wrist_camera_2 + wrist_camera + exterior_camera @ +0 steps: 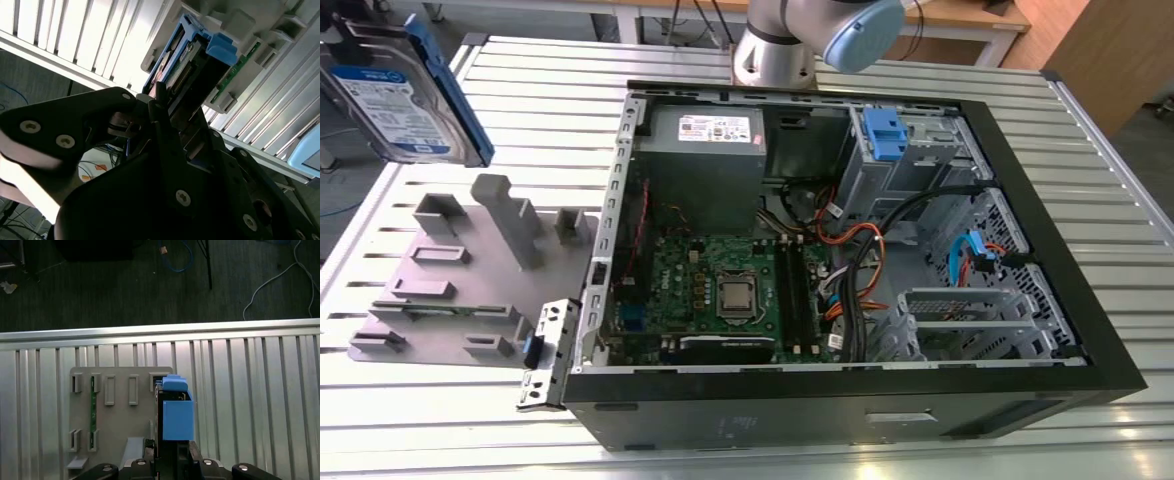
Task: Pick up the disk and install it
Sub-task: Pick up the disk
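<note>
**Disk in the claw, outside the case**

The claw (177, 107) is pinching the disk (184, 70). Its black fingers (160, 95) press on the two flat faces near the connector end, as far as the second wrist view lets one judge. In the first wrist view the disk is seen edge-on, with the blue carrier end pointing away from the claw.

In the exterior view the disk is raised well outside the case (1081, 290), off the wall nearest the motherboard. It hangs above the grey plate (454, 290), which lies on the slatted table (414, 420) just beside that wall. The pick therefore looks done, and the carry to the case looks like the step in hand.

The likely seat is the empty metal drive bay at the near right inside the case. Cables (881, 230) loop across the case interior close to the bay.

Doing the carry well probably depends on three things:

- **Grip:** a firm pinch on the faces, so the disk does not pivot between the fingers.
- **Height:** enough to clear the case rim.
- **Alignment:** the disk held square, so its carrier edges meet the bay straight and not tilted.

The cables are the likely snag, and a path into the case that stays above them seems safest.
</note>
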Controlling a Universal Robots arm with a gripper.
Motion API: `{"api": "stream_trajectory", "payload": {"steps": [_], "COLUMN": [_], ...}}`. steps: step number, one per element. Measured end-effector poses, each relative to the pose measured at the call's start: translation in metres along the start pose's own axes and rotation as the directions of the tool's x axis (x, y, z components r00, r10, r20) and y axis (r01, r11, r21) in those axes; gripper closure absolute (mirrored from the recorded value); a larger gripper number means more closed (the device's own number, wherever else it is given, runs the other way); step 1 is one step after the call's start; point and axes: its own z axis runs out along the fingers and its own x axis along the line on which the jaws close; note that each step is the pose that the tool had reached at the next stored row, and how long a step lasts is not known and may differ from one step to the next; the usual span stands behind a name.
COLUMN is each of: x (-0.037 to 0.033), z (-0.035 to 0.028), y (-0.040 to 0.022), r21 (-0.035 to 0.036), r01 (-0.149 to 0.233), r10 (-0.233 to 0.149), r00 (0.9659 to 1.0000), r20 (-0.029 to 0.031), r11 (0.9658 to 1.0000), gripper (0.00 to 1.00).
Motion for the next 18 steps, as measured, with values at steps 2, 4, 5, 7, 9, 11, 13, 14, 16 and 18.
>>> {"api": "stream_trajectory", "payload": {"steps": [2, 4, 5, 7, 9, 11, 13, 14, 16, 18], "x": [-0.0005, -0.0010, -0.0013, -0.0018, -0.0023, -0.0034, -0.0038, -0.0039, -0.0040, -0.0039], "z": [-0.0079, -0.0161, -0.0204, -0.0286, -0.0361, -0.0535, -0.0587, -0.0605, -0.0617, -0.0616], "y": [0.0004, 0.0007, 0.0009, 0.0013, 0.0016, 0.0024, 0.0027, 0.0028, 0.0028, 0.0028], "r21": [-0.0002, 0.0000, 0.0000, 0.0000, 0.0000, 0.0001, -0.0001, -0.0001, -0.0001, 0.0000], "r01": [0.000, 0.000, 0.000, 0.000, 0.000, 0.000, 0.000, 0.000, 0.000, 0.000], "r10": [0.000, 0.000, 0.000, 0.000, 0.000, 0.000, 0.000, 0.000, 0.000, 0.000], "r00": [1.0000, 1.0000, 1.0000, 1.0000, 1.0000, 1.0000, 1.0000, 1.0000, 1.0000, 1.0000], "r20": [-0.0001, 0.0000, 0.0000, 0.0000, 0.0000, 0.0000, 0.0000, -0.0001, -0.0001, 0.0000], "r11": [1.0000, 1.0000, 1.0000, 1.0000, 1.0000, 1.0000, 1.0000, 1.0000, 1.0000, 1.0000], "gripper": [0.65, 0.65, 0.65, 0.65, 0.65, 0.65, 0.65, 0.65, 0.65, 0.65]}}
